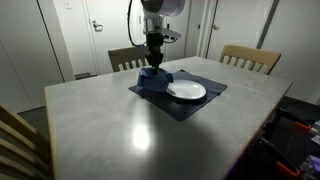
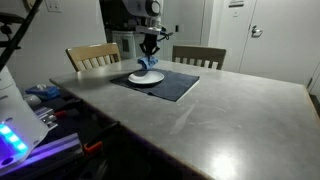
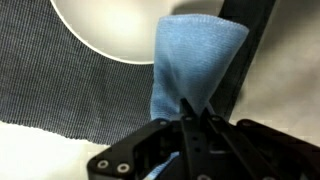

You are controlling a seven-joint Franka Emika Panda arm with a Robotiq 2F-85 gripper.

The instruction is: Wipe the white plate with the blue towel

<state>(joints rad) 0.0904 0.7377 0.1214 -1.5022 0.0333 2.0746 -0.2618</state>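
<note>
You are pinching the blue towel (image 3: pixel 190 60) tight in your gripper (image 3: pixel 196 128). The towel is hanging just beside the white plate (image 1: pixel 186 91), which is sitting on the dark mat (image 1: pixel 195 108).

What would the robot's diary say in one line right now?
gripper shut on blue towel | towel hangs by white plate rim | plate on dark mat

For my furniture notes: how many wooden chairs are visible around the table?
3. One chair stands behind the gripper, a second chair beside it along the far edge of the table, a third chair at the near corner, partly in frame. More may be out of view.
</note>
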